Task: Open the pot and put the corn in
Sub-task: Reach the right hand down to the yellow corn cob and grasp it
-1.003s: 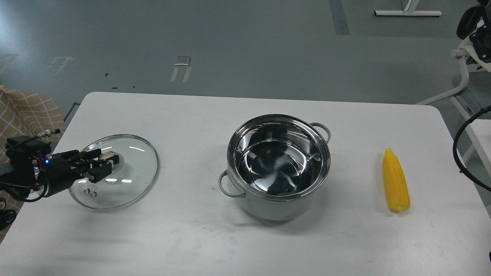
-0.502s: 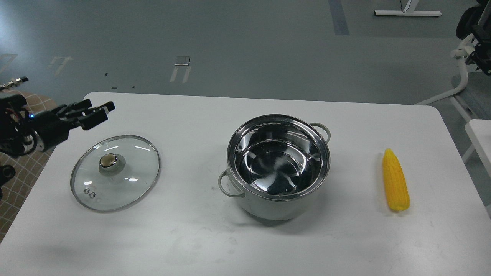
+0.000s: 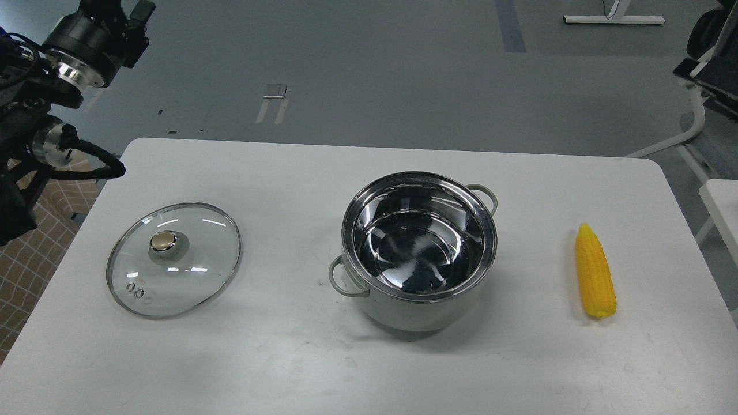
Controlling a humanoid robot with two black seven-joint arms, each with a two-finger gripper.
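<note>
Open pot (image 3: 419, 252) mid bench (image 3: 323, 357), shiny inside empty, glass lid (image 3: 173, 259) flat well to its left, corn (image 3: 595, 279) lying well to its right, left arm raised at top-left corner, its claw (image 3: 141, 11) cut by the edge

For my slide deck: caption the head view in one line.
Open grey-green steel-lined pot mid-table, round glass lid lying to its left, yellow corn cob to its right, left gripper raised.
</note>
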